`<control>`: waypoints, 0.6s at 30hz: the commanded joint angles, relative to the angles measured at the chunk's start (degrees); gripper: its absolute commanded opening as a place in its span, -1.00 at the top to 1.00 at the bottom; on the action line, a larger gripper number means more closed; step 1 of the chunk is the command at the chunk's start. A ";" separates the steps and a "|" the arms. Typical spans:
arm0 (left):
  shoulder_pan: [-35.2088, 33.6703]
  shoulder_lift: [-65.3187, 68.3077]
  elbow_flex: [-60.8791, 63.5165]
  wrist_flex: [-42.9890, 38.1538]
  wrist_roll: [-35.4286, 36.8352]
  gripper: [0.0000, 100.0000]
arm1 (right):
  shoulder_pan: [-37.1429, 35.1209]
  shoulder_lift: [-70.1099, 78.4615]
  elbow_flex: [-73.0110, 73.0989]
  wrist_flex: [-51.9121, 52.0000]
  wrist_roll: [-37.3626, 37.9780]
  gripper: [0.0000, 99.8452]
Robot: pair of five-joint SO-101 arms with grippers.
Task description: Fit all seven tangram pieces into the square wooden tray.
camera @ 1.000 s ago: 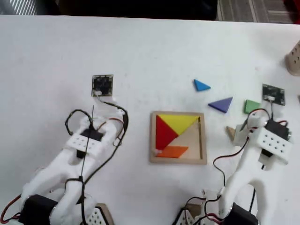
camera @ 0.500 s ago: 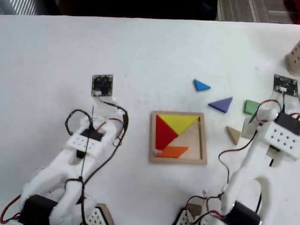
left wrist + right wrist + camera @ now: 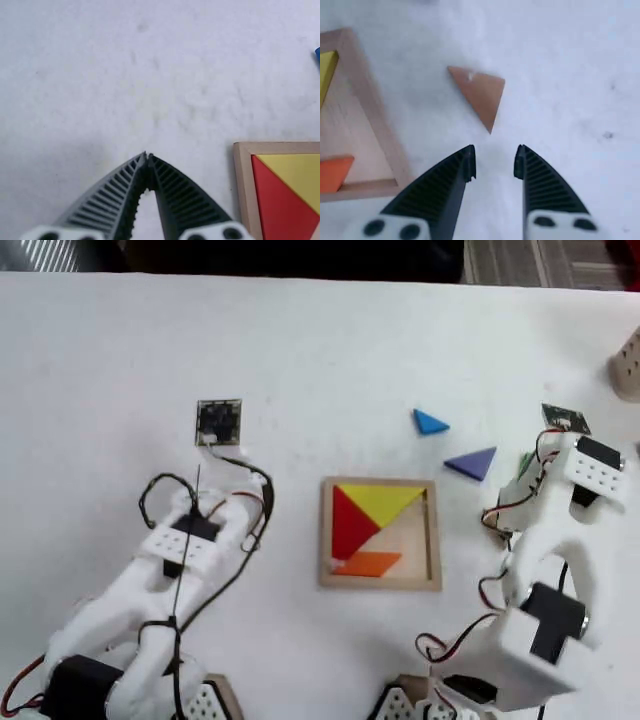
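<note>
White desk carries the square wooden tray, already holding three tangram pieces. Right hand hangs part-open and empty just short of the tan triangle, likely lining up a grasp; its arm has swung across since a second ago. Left hand rests closed, empty, near the tray.

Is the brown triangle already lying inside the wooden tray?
No, the brown triangle lies on the white table, outside the rim of the tray and just ahead of the right end effector.
</note>
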 commanded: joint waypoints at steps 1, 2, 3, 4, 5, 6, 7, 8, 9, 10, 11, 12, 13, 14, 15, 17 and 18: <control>0.48 -1.63 -0.62 -0.53 -0.70 0.95 | -1.98 1.80 -2.11 -5.67 1.49 0.72; 0.48 -1.63 -0.62 -0.53 -0.70 0.95 | -2.51 2.51 -2.29 -6.64 3.87 0.72; 0.48 -1.63 -0.62 -0.53 -0.70 0.95 | -3.21 3.12 -2.46 -7.16 6.51 0.72; 0.57 -1.63 -0.62 -0.53 -0.70 0.95 | -3.82 3.47 -2.46 -7.52 8.53 0.72; 0.57 -1.63 -0.62 -0.53 -0.70 0.95 | -4.44 3.74 -2.46 -7.43 9.67 0.72; 0.57 -1.63 -0.62 -0.53 -0.70 0.95 | -5.23 4.00 -2.46 -7.43 10.29 0.69; 0.66 -1.63 -0.62 -0.53 -0.70 0.95 | -5.85 4.09 -2.29 -7.34 10.46 0.66; 0.66 -1.63 -0.62 -0.53 -0.70 0.95 | -6.37 4.26 -2.20 -7.34 10.55 0.62; 0.66 -1.63 -0.62 -0.53 -0.70 0.95 | -6.81 4.44 -2.20 -7.34 10.55 0.58; 0.66 -1.63 -0.62 -0.53 -0.70 0.95 | -6.90 4.44 -2.20 -7.52 10.64 0.55; 0.66 -1.63 -0.62 -0.53 -0.70 0.95 | -6.90 4.53 -2.20 -7.60 10.64 0.53; 0.66 -1.63 -0.62 -0.53 -0.70 0.95 | -6.81 4.53 -2.20 -7.69 10.64 0.51; 0.66 -1.63 -0.62 -0.53 -0.70 0.95 | -6.55 4.53 -2.20 -7.78 10.64 0.52; 0.66 -1.63 -0.62 -0.53 -0.70 0.95 | -6.46 4.62 -2.11 -7.87 10.73 0.52; 0.66 -1.63 -0.62 -0.53 -0.70 0.95 | -6.37 4.62 -1.93 -8.40 11.25 0.53; 0.75 -1.63 -0.62 -0.53 -0.70 0.95 | -6.37 4.62 -0.26 -9.63 13.54 0.53; 0.75 -1.63 -0.62 -0.53 -0.70 0.95 | -6.55 4.62 0.88 -10.77 14.24 0.53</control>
